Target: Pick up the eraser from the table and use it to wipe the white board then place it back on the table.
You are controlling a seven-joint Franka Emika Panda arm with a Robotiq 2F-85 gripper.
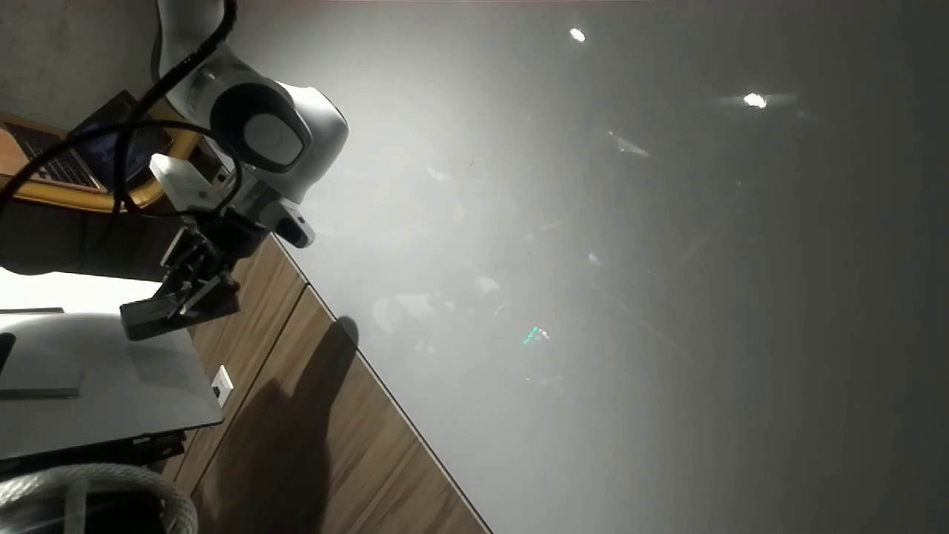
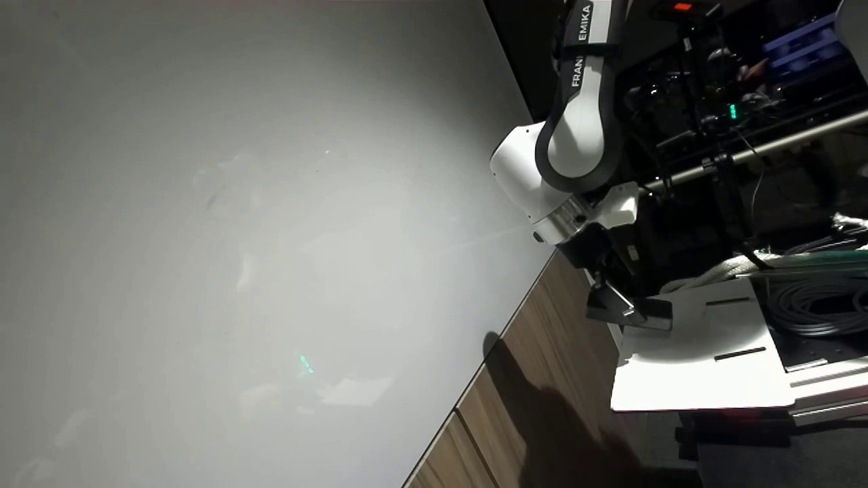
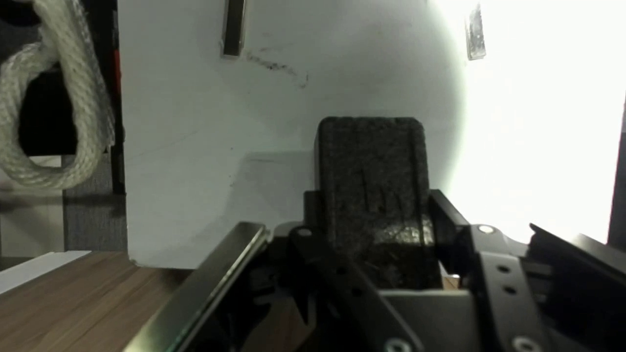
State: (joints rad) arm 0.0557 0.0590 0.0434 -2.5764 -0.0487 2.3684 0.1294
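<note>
Both jaws of the gripper (image 3: 377, 215) grasp the eraser (image 3: 372, 171), one against each long side; its end juts past their tips, the table (image 3: 195, 117) behind it in the wrist view.

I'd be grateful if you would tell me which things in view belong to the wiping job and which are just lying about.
For the job:
dark eraser, held in the gripper
white board
white table

Just lying about:
white braided rope
open laptop
coiled cable
</note>
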